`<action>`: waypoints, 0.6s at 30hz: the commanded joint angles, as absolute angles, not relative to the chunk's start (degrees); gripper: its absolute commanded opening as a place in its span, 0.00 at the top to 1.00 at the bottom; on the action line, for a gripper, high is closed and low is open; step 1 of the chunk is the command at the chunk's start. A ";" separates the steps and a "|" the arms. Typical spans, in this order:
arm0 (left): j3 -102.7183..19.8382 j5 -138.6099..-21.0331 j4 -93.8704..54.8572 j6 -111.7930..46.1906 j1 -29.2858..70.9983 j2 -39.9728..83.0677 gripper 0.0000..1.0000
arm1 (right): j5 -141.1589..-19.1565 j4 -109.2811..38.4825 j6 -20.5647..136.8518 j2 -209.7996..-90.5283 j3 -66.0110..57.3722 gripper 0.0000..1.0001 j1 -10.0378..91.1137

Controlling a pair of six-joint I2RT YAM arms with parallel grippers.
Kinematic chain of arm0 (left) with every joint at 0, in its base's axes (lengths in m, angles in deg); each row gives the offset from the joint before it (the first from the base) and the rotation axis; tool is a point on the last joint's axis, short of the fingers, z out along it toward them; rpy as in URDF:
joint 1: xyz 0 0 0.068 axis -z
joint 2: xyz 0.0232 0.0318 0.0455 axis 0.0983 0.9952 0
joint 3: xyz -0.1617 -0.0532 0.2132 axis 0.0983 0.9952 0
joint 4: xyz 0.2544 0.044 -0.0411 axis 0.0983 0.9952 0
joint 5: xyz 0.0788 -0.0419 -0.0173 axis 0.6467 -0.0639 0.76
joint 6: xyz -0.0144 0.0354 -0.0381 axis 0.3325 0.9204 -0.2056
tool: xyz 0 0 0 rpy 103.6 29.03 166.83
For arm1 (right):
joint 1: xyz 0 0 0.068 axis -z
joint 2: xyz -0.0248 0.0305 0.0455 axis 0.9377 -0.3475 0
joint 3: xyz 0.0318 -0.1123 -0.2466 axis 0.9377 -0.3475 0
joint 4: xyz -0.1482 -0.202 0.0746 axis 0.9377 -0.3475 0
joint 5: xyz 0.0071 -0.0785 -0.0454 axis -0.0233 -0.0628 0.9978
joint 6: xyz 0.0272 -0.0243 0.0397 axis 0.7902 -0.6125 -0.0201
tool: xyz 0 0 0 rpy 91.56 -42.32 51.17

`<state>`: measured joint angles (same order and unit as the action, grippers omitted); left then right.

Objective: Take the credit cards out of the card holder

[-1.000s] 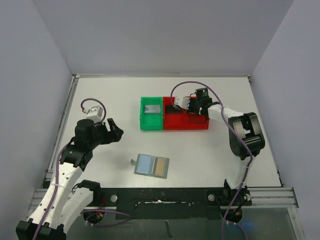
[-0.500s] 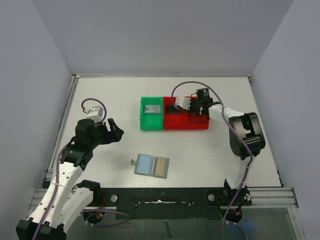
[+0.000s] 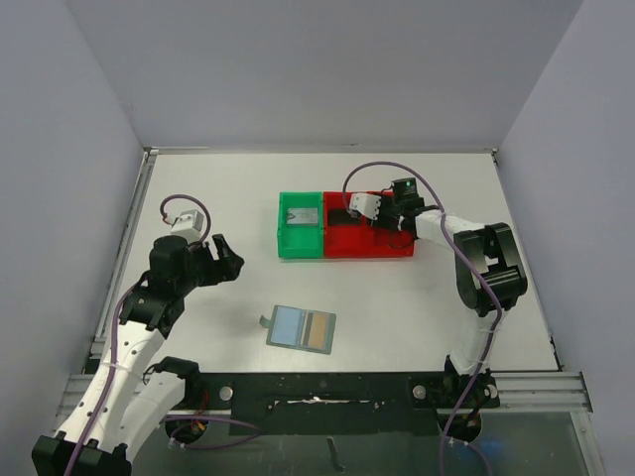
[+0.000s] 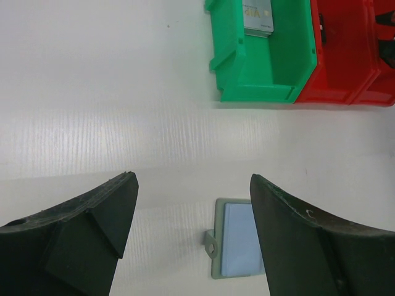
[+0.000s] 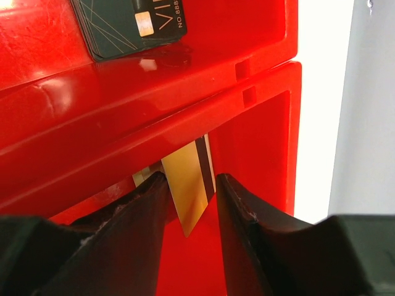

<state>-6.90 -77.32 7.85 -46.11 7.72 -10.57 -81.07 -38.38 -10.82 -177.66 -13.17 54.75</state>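
Your right gripper (image 5: 188, 182) reached into a red bin (image 5: 259, 142) with a gold card (image 5: 188, 200) on edge between its jaws, presumably to drop it there. The jaws had let go of it. A dark card (image 5: 133, 21) lay in the other red bin at 9 o'clock, and a grey card (image 4: 258, 15) lay in the green bin (image 4: 259, 68).

Your left gripper (image 4: 192, 179) hung wide open and empty at 10 o'clock from the holder (image 3: 290, 324), likely waiting. The holder lay open at 6 o'clock from the bins, with a second gold card (image 3: 318, 331) on its 3 o'clock panel.

Since a second before, the right wrist had edged toward 3 o'clock. The left arm and the holder had not moved.
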 commanded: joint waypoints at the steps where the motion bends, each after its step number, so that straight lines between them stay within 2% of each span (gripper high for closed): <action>1: -7.68 -75.17 5.98 -45.30 7.36 -11.72 0.27 | -81.39 -35.30 -9.67 -175.86 -12.99 0.62 55.13; 5: -7.77 -75.43 5.90 -45.22 7.36 -11.20 0.27 | -81.35 -36.42 -9.47 -176.38 -11.81 0.61 55.09; 8: -7.61 -75.87 5.89 -45.38 7.36 -10.73 0.27 | -82.12 -37.00 -8.69 -176.08 -11.33 0.54 55.16; 18: -7.42 -75.51 5.89 -45.74 7.31 -10.75 0.26 | -84.76 -41.36 -6.67 -176.81 -8.05 0.48 55.99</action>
